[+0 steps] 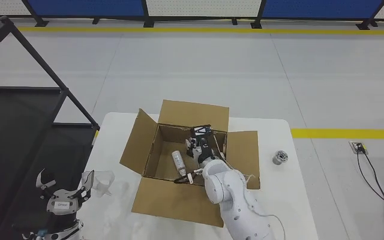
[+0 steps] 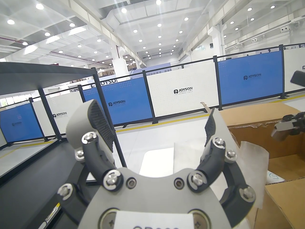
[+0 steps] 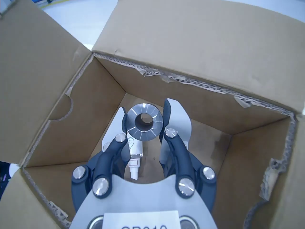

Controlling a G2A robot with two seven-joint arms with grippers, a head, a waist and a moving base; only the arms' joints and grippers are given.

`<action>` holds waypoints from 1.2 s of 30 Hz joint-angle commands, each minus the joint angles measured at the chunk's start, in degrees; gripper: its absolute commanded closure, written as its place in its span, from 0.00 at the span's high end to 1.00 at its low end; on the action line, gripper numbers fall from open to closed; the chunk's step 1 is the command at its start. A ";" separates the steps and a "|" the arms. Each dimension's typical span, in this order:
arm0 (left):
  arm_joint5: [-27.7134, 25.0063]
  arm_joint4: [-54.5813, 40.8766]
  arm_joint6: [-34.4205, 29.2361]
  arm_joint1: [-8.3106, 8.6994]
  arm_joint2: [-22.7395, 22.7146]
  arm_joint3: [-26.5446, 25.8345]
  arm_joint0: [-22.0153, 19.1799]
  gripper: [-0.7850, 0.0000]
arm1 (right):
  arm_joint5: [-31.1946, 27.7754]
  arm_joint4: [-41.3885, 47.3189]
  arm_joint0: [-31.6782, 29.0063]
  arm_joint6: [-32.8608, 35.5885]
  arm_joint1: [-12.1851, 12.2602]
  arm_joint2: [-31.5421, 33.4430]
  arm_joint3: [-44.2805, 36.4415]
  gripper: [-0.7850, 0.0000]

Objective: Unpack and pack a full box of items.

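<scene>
Right hand: our right gripper (image 3: 145, 109) pinches a metal roll (image 3: 156, 123) at the cardboard box's opening.
Below: a white bottle (image 3: 136, 147) lies on the box floor, under the roll.
Left hand: our left gripper (image 2: 154, 110) hangs spread wide, off the table's (image 1: 282, 198) left side.
Advice: we judge a straight vertical path best, with a firm grip, clear of bottle and walls.

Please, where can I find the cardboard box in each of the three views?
Top view: cardboard box in the middle of the white table, flaps open.
Left wrist view: beside the left gripper, before the fence.
Right wrist view: its walls surround the right gripper.
Shared landmark: the right gripper, jaws shut on a metal roll, in the box's opening.
</scene>
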 commanded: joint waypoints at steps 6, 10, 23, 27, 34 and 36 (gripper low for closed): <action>-0.07 -0.21 0.02 0.04 -0.29 0.22 0.13 1.00 | -7.79 1.89 -7.23 1.30 1.78 5.88 -9.47 0.00; -0.19 -0.13 0.01 0.06 -0.26 0.12 0.17 1.00 | -7.79 1.89 -7.23 1.30 1.78 5.88 -9.47 0.00; 0.02 1.20 0.15 0.06 0.64 -0.29 0.97 1.00 | -7.86 1.61 -7.75 0.63 1.85 5.72 -9.64 0.00; -0.14 1.15 0.26 0.10 0.26 -0.32 1.59 1.00 | -9.14 0.57 -10.60 -1.04 2.46 7.11 -15.67 0.00; -1.47 2.41 -0.85 0.27 0.58 -1.44 1.25 1.00 | -9.88 -0.66 -25.10 -7.01 4.36 17.94 -36.13 0.00; -1.94 3.07 -1.67 0.35 0.78 -2.04 0.81 1.00 | -9.22 -1.02 -28.84 -8.88 4.77 21.64 -39.61 0.00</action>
